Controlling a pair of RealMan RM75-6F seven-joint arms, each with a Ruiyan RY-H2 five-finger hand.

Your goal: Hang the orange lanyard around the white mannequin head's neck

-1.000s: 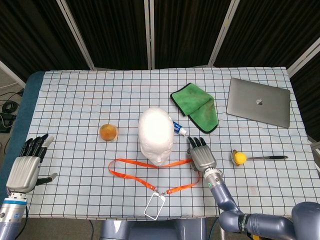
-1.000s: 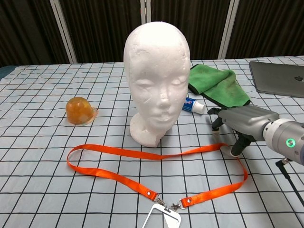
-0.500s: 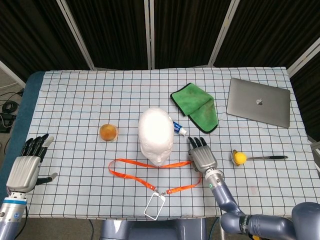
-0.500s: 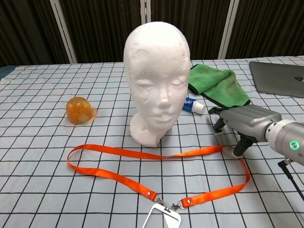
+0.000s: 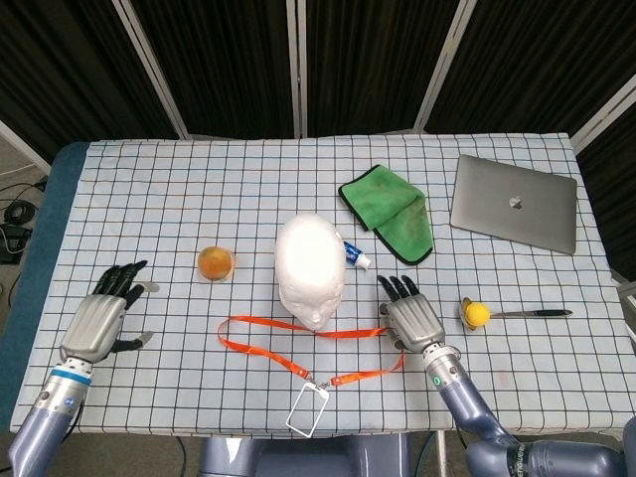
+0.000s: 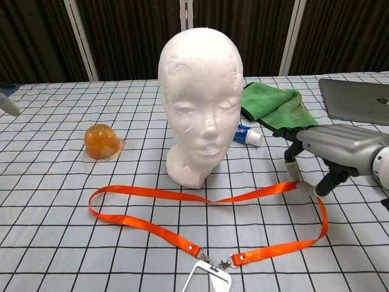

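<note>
The white mannequin head (image 5: 311, 263) (image 6: 203, 97) stands upright at the table's middle. In front of it the orange lanyard (image 5: 288, 330) (image 6: 182, 196) lies flat in a long loop, its clear badge holder (image 5: 306, 407) (image 6: 209, 280) near the front edge. My right hand (image 5: 412, 318) (image 6: 337, 149) sits at the loop's right end, where a fingertip and the thumb pinch the strap, slightly lifted off the cloth there. My left hand (image 5: 99, 320) hovers open over the table's left side, well apart from the lanyard.
An amber dome-shaped object (image 5: 216, 262) (image 6: 103, 141) sits left of the mannequin head. A small tube (image 5: 355, 254) and a green cloth (image 5: 390, 217) lie behind my right hand. A laptop (image 5: 514, 204) is at the far right, with a yellow-tipped tool (image 5: 479, 314) below it.
My right hand has drawn back and to the right, pulling the lanyard's right end with it. My left hand has moved in from the left edge onto the table.
</note>
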